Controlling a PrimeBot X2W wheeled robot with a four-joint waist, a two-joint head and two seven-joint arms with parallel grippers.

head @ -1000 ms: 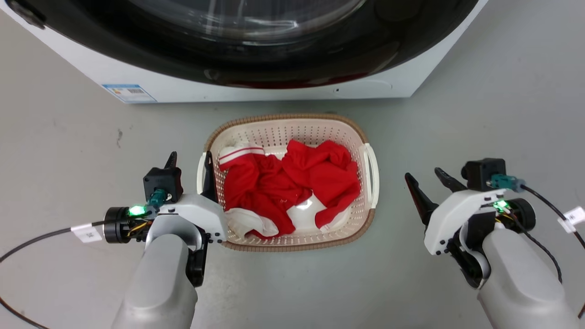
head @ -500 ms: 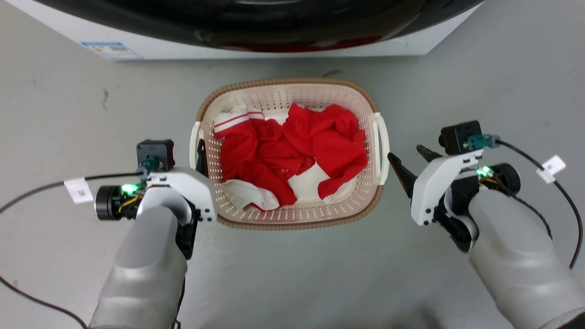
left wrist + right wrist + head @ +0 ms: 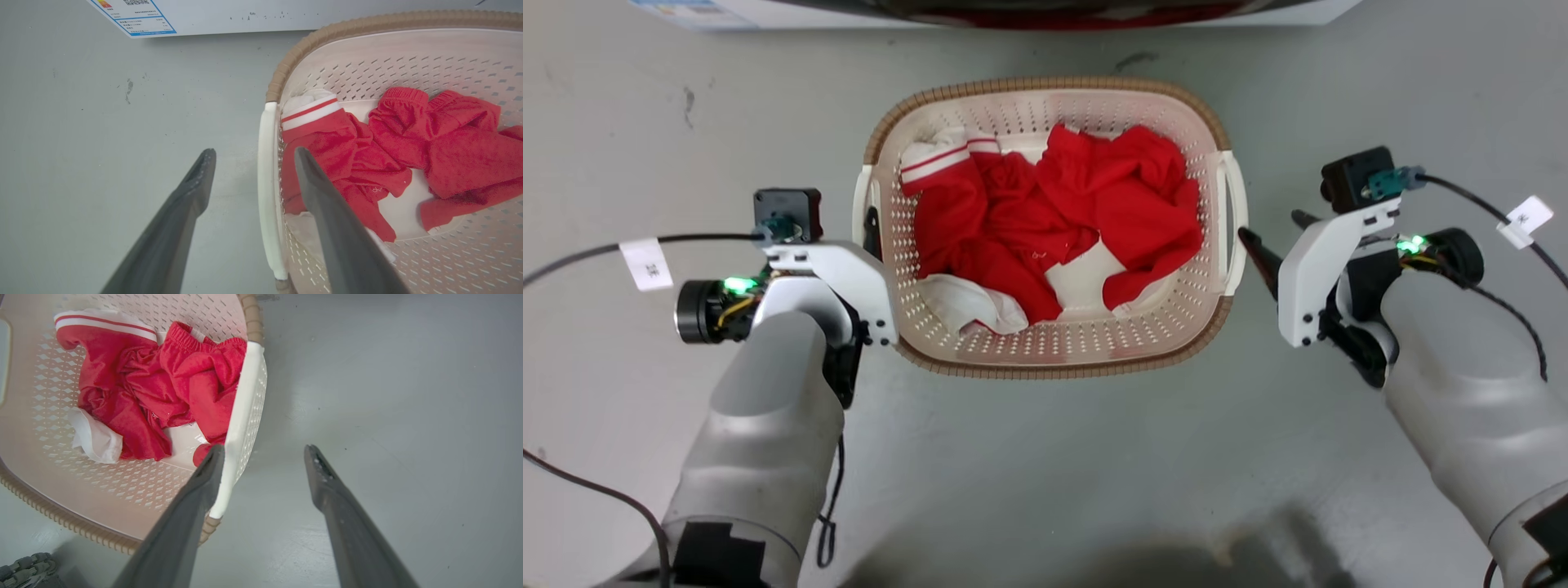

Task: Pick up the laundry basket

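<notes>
Laundry basket (image 3: 1054,347) on floor (image 3: 1045,465) at 12 o'clock, red clothes (image 3: 1054,220) inside. Left claw (image 3: 254,152) wide, straddling left handle (image 3: 267,196). Right claw (image 3: 264,449) wide at 3 o'clock, right handle (image 3: 239,428) outside its gap. Shift it inward, close both, lift level.

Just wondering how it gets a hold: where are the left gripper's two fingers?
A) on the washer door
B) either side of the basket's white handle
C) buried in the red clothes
B: the left wrist view shows the handle at the basket edge running between the spread fingers of the left gripper.
</notes>
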